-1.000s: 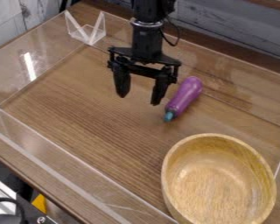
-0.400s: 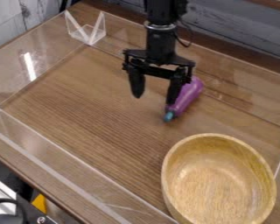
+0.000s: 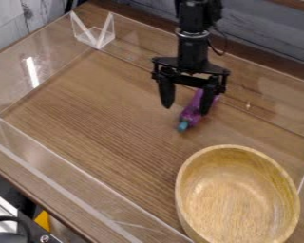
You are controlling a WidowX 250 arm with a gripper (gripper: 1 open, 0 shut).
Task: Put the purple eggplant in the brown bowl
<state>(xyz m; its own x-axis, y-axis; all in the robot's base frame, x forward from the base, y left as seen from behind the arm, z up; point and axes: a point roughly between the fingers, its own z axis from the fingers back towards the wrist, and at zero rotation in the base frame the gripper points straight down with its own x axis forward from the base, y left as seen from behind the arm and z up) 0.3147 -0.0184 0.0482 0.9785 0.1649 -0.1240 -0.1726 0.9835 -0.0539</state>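
Note:
The purple eggplant (image 3: 193,112) lies on the wooden table (image 3: 104,123), its blue-teal stem end pointing toward the near left; part of it is hidden behind the gripper. My black gripper (image 3: 189,102) hangs open directly over it, the right finger in front of the fruit and the left one off to its left, jaws spread wide with nothing clamped. Whether the fingertips touch the table I cannot tell. The brown bowl (image 3: 237,197) sits empty at the near right, a short way in front of the eggplant.
Clear acrylic walls (image 3: 41,57) fence the table on the left and front. A clear plastic stand (image 3: 94,30) sits at the back left. A grey plank wall (image 3: 262,24) runs behind the arm.
The arm has travelled right from the table's middle to above the eggplant, not yet straddling it. The jaws stayed open. Eggplant and bowl have not moved.

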